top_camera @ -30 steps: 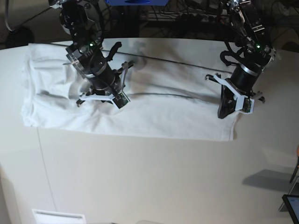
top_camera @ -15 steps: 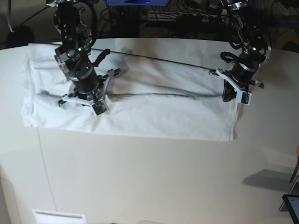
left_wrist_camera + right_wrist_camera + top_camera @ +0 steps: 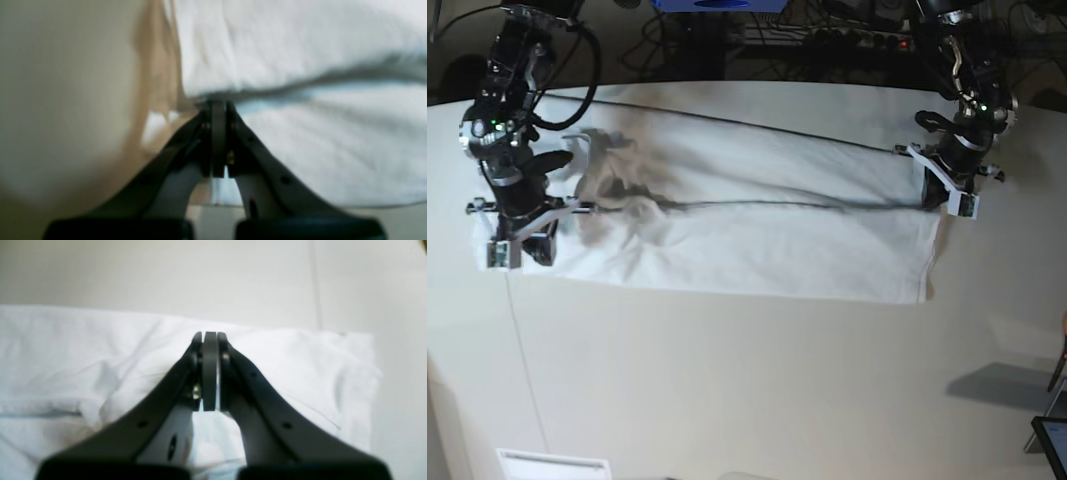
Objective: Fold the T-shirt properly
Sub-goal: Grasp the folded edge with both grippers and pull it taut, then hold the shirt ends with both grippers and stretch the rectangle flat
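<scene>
The white T-shirt lies on the table as a long band, with a dark fold line running along it. My left gripper is shut at the shirt's right edge. In the left wrist view its tips touch the end of that fold on the shirt, and I see no cloth between the jaws. My right gripper is shut at the shirt's left end. In the right wrist view its tips hang over flat cloth. The cloth is bunched and blurred beside that arm.
The pale table stretches toward the camera below the shirt. Cables and dark equipment crowd the back edge. A white object sits at the bottom left, and a dark item at the bottom right corner.
Both shut grippers have slid apart along the fold, the right one from the shirt's middle to its left end, the left one to the right edge. Cloth near the right arm has rumpled.
</scene>
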You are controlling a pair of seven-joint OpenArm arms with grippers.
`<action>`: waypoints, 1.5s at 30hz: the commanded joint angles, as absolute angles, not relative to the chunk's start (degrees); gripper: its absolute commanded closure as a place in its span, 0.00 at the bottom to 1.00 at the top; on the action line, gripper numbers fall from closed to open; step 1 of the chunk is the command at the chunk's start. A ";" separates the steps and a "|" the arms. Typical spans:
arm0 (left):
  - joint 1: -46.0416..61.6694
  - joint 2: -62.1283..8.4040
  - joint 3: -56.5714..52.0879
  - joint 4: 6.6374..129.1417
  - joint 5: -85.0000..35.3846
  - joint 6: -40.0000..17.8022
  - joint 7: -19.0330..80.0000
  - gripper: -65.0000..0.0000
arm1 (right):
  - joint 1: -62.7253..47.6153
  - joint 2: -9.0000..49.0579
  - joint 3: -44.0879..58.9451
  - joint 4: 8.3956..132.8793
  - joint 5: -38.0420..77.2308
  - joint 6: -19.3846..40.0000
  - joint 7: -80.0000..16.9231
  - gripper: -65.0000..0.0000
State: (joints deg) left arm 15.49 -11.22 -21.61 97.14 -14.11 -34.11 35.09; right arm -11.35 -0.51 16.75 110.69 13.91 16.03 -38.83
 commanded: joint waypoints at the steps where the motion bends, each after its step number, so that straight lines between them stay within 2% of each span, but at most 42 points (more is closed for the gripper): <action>1: 15.69 -11.65 -22.99 101.76 -15.43 -34.07 33.19 1.00 | -10.95 -0.40 17.80 111.60 15.96 16.40 -37.32 0.98; 5: 16.84 -9.54 -23.08 112.13 -15.43 -34.07 33.27 1.00 | -11.12 -0.40 21.23 111.43 21.85 18.77 -37.49 0.98; 8: 15.60 -7.78 -23.08 113.45 -15.08 -34.07 34.42 1.00 | -10.77 -0.48 22.29 110.02 23.87 20.62 -37.93 0.98; 12: 10.15 -6.37 -23.16 107.47 -14.81 -34.07 38.81 1.00 | -8.66 -0.66 23.34 104.66 23.78 20.62 -41.19 0.98; 20: 7.16 -6.64 -23.34 94.81 -12.88 -33.89 38.73 1.00 | -8.13 -0.13 28.09 95.78 23.69 21.05 -41.63 0.98; 25: 6.20 -6.20 -23.08 87.43 -5.76 -33.89 32.31 1.00 | -5.58 3.38 28.26 89.19 23.87 21.14 -41.54 0.98; 29: 6.02 -6.46 -23.43 83.65 -5.05 -33.89 30.37 1.00 | -2.51 5.49 28.26 83.91 23.87 21.23 -41.36 0.98; 37: 7.69 -6.37 -23.52 83.74 -5.14 -33.89 30.29 1.00 | 1.63 9.54 22.29 76.62 23.69 20.88 -36.97 0.98; 45: 7.43 -6.37 -23.60 88.92 -5.14 -33.89 30.73 1.00 | 1.98 9.63 22.55 76.53 23.60 20.88 -36.88 0.98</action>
State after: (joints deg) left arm 7.31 -5.87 -23.46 87.99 -5.67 -34.30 31.05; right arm 1.58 8.95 22.24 75.70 24.12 21.19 -36.23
